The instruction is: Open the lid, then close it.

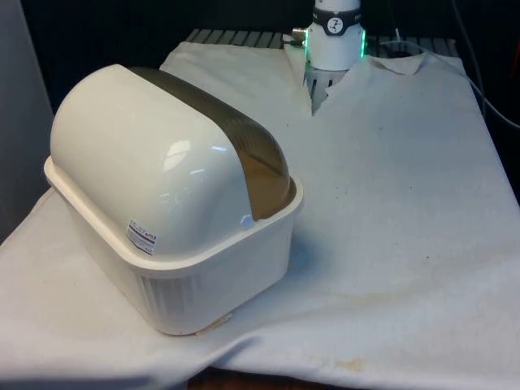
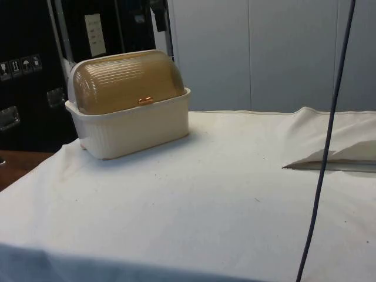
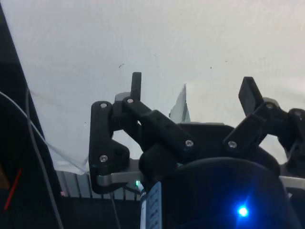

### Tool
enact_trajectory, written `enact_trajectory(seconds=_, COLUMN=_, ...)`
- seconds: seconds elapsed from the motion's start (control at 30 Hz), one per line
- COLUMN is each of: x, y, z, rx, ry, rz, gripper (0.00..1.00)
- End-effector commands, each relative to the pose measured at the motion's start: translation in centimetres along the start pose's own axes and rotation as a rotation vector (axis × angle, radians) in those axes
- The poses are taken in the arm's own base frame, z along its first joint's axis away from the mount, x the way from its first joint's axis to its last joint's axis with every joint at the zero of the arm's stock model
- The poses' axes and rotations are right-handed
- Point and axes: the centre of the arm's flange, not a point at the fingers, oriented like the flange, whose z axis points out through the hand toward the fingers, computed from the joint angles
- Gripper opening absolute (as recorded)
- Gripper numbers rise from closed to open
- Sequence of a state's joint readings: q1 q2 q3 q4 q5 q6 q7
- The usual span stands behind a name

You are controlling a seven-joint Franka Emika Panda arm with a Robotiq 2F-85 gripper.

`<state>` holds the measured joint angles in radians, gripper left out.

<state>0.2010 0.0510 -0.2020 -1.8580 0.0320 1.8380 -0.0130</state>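
Note:
A cream bread box (image 1: 175, 211) stands on the white cloth at the front view's left, with its back turned to that camera. Its brown see-through roll lid (image 2: 126, 79) is down and shut against the cream base (image 2: 138, 126). A small orange handle (image 2: 145, 100) sits at the lid's lower edge. In the front view a strip of the lid (image 1: 244, 154) shows beside the cream dome. My gripper (image 3: 193, 90) hangs over bare cloth, away from the box. It is open, with nothing between its black fingers (image 3: 137, 83).
The robot's white base (image 1: 335, 36) stands at the table's far end, where the cloth (image 1: 390, 203) is folded around it. A thin dark cable (image 2: 326, 147) hangs down across the side view. A raised cloth fold (image 2: 329, 155) lies near it.

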Motion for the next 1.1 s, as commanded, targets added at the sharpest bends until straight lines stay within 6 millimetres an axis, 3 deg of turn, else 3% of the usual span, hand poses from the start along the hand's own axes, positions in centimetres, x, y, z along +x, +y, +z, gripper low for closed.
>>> enact_trajectory(seconds=0.0, x=0.0, y=-0.06, z=0.0, rx=0.0, ry=0.0, rz=0.0, gripper=1.0)
enact_trajectory(seconds=0.07, x=0.0, y=-0.25, z=-0.06, rx=-0.004, ry=0.003, rz=0.002, gripper=0.98)
enact_trajectory(seconds=0.17, x=0.0, y=-0.25, z=-0.06, rx=-0.004, ry=0.003, rz=0.003, gripper=0.81)
enact_trajectory(seconds=0.2, x=0.0, y=-0.3, z=-0.06, rx=-0.004, ry=0.003, rz=0.002, gripper=0.69)
enact_trajectory(seconds=0.3, x=0.0, y=-0.22, z=0.01, rx=0.0, ry=0.0, rz=-0.001, gripper=0.51)
enact_trajectory(seconds=0.33, x=0.02, y=-0.3, z=-0.01, rx=-0.004, ry=0.002, rz=0.003, gripper=0.51)
enact_trajectory(seconds=0.43, x=0.02, y=-0.3, z=-0.01, rx=-0.004, ry=0.002, rz=0.003, gripper=0.35)
enact_trajectory(seconds=0.47, x=0.02, y=-0.36, z=-0.01, rx=-0.004, ry=0.002, rz=0.002, gripper=0.25)
enact_trajectory(seconds=0.63, x=0.0, y=-0.28, z=0.01, rx=0.0, ry=0.0, rz=-0.001, gripper=0.0)
enact_trajectory(seconds=1.07, x=-0.22, y=-0.33, z=-0.21, rx=-0.001, ry=0.012, rz=0.001, gripper=0.0)
